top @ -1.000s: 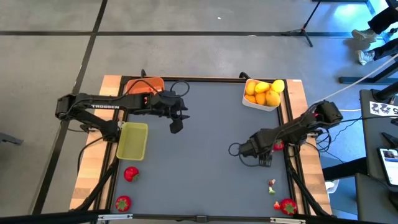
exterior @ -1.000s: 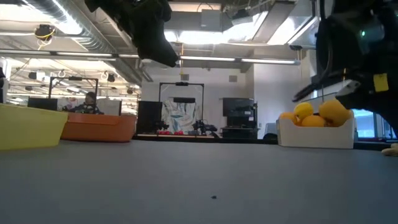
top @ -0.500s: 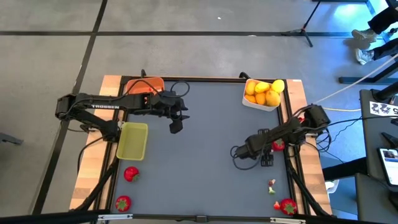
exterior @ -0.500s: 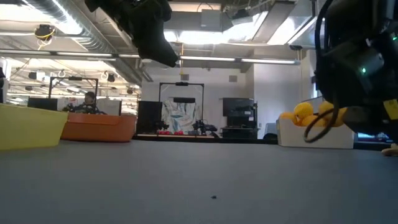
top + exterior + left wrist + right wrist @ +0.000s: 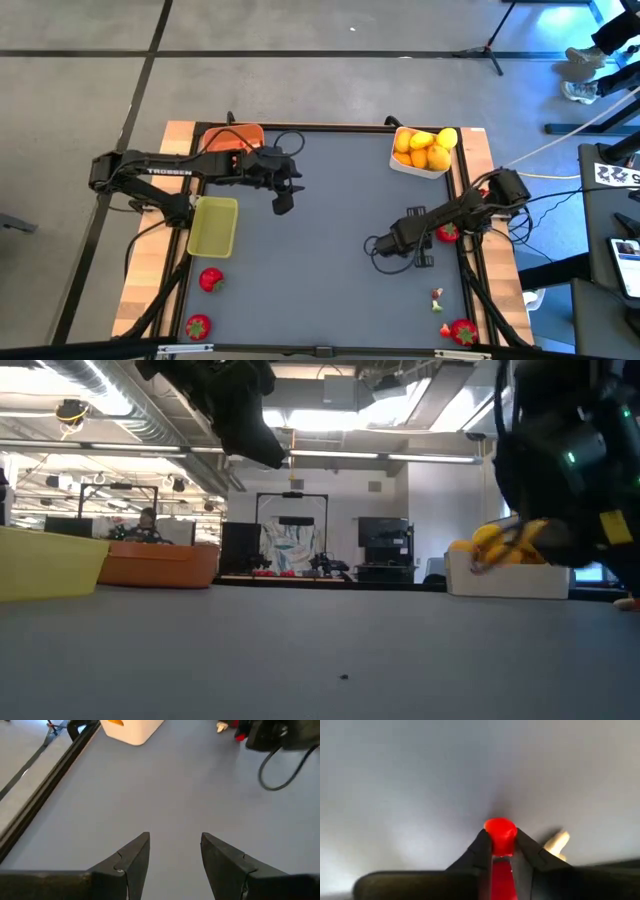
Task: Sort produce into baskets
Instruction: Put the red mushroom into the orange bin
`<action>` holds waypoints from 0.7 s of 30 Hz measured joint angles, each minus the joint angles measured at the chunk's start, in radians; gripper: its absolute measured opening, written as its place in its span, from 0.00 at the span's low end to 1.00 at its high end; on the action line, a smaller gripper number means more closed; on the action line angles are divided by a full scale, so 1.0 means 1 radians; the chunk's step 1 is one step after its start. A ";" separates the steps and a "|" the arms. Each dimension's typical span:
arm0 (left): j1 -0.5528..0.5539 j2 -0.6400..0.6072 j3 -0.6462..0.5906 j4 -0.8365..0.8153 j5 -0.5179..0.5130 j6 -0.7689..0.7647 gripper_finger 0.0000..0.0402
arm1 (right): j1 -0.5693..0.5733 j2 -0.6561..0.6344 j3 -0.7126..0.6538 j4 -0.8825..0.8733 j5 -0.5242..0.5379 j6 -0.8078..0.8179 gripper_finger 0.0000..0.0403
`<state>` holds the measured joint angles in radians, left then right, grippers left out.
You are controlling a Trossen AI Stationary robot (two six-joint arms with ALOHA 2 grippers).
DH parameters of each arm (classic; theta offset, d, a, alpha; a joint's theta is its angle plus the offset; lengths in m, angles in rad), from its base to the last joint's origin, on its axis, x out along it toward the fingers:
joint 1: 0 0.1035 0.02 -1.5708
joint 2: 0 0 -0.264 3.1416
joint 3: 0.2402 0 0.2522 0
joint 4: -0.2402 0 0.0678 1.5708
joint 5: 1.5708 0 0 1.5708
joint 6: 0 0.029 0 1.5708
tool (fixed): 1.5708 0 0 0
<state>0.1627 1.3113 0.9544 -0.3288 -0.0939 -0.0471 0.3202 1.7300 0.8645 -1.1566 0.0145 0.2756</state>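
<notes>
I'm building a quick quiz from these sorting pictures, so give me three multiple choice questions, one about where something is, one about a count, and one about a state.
1. Where does the white bin sit on the table?
A. far right corner
B. near left corner
C. centre

2. How many red strawberries lie near the table's near left corner?
A. none
B. two
C. five

3. What is the right gripper doing?
A. standing wide open
B. shut on a small red piece
C. holding an orange

Answers:
1 A, the high view shows the bin of yellow and orange fruit at the far right corner.
2 B, one strawberry lies below the yellow-green bin, another strawberry nearer the edge.
3 B, the right wrist view shows its fingers pinching the small red piece.
</notes>
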 joint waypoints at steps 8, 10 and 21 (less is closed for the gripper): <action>-0.042 0.001 -0.235 0.339 0.002 -0.089 0.43 | 0.000 -0.203 0.008 0.223 0.037 0.048 0.12; -0.062 0.020 -0.282 0.461 0.003 -0.131 0.43 | 0.000 -0.238 0.007 0.326 0.075 0.058 0.12; -0.194 0.286 -0.322 0.908 0.018 -0.207 0.43 | 0.000 -0.252 0.007 0.832 0.271 0.059 0.13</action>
<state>-0.0308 1.5971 0.6326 0.5791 -0.0762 -0.2541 0.3202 1.4784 0.8715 -0.3250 0.2855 0.3344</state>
